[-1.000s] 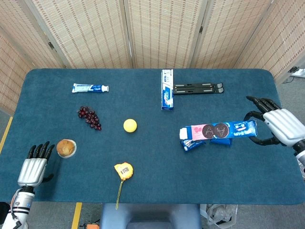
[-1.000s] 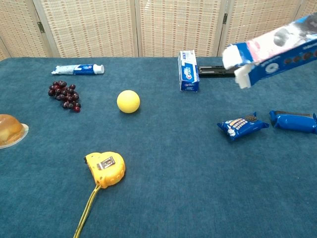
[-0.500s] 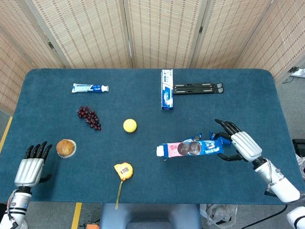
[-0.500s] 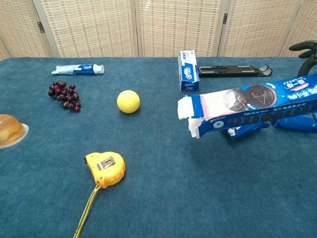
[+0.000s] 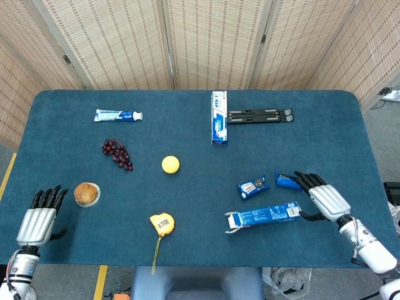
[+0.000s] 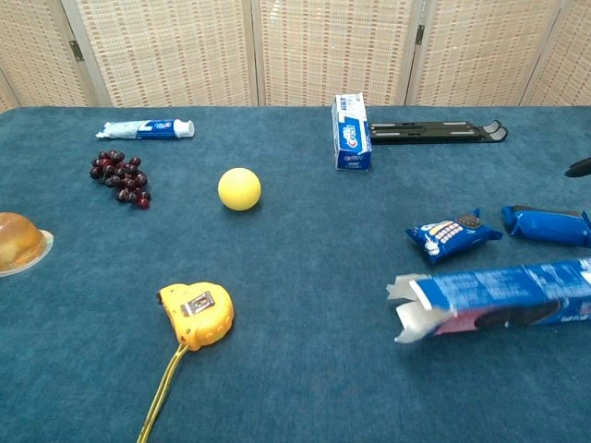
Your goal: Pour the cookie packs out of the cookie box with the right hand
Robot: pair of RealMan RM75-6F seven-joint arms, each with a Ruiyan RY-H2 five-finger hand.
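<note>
My right hand is open beside the cookie box's closed end, no longer holding it; the box is low near the bench's front edge, toward the right corner, open flaps pointing left; whether it touches the cloth I cannot tell. Two cookie packs (image 5: 252, 187) lie just behind it, one beside the other, the second (image 5: 287, 182) close to my fingers. I judge the box light, thin card that crushes easily, so a gentle grip across the closed end suits best. The foil packs look slippery and should slide freely. Half a second ago the box was higher, pink face up and covering the packs; now it is rolled to its blue side and nearer the front edge. My left hand (image 5: 39, 219) rests with fingers apart, holding nothing, at the front left corner near the muffin (image 5: 86, 193).
</note>
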